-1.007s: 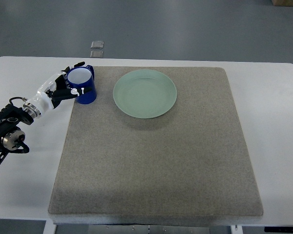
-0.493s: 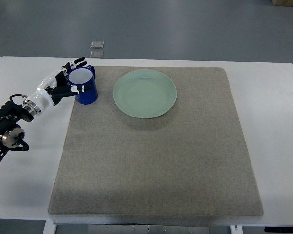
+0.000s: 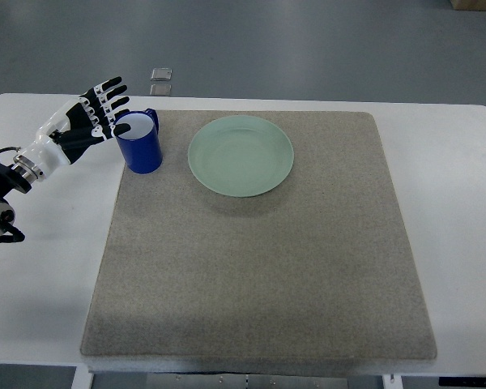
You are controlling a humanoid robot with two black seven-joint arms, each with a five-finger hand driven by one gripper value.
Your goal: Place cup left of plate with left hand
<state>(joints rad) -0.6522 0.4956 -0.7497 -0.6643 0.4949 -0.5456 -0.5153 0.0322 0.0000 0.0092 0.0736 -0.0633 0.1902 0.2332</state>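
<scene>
Cup (image 3: 141, 144) stands upright on the mat (image 3: 259, 259), just left of the plate (image 3: 240, 155). Left hand (image 3: 87, 124), fingers spread, holds nothing beside it. Risk: a fingertip clipping the rim tips the cup.

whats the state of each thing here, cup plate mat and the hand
cup: upright on the mat's left edge, left of the plate, not held
plate: flat on the mat, empty
mat: flat on the table
left hand: open, fingers spread, just left of the cup
</scene>
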